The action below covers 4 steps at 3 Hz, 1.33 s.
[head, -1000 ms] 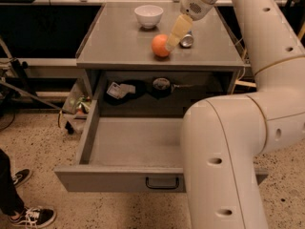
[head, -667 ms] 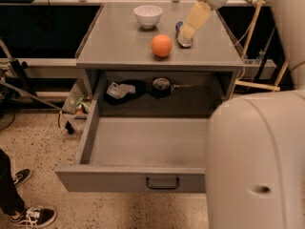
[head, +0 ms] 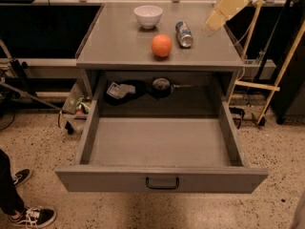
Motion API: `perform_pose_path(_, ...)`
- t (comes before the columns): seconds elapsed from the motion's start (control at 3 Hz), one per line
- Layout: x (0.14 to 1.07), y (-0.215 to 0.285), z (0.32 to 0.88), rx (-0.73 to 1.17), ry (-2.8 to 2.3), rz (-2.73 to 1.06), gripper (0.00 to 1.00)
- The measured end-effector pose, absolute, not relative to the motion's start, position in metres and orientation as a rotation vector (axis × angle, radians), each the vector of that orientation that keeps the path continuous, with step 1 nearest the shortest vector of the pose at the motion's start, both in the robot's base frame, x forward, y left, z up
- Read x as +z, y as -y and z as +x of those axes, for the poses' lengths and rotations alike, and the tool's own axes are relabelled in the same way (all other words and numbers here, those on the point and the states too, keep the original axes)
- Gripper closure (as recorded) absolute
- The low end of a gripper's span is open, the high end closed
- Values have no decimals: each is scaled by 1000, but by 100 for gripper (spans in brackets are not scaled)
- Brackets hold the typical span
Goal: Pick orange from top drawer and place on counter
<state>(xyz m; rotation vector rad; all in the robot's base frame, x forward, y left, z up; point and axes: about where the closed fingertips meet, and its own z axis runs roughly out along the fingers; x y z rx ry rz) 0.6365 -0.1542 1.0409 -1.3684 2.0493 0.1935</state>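
You see a dim, warm-toned indoor scene lit from overhead. The table (head: pixel 119 42) catches the most light, an even matte grey without glare. The orange (head: pixel 161 45) casts a small soft shadow at its base. The recess under the table top sinks into deep shadow. The top drawer (head: pixel 162 142) has an evenly lit floor. The gripper (head: pixel 213 24), at upper right over the table's edge, looks washed-out pale yellow. The background is almost black.

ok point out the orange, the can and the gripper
orange (head: pixel 161 45), camera view, middle of the fruit
can (head: pixel 184 34), camera view, its side
gripper (head: pixel 212 23), camera view, its lower end, above the counter's (head: pixel 119 46) right edge
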Motion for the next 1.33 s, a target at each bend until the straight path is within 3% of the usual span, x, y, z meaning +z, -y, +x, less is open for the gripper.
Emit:
perform_pose_path(0.33,1041,154,637,193,-2049,-1369,0)
perform_pose_path(1.33,1081,124,610,541,-1903,-1397,0)
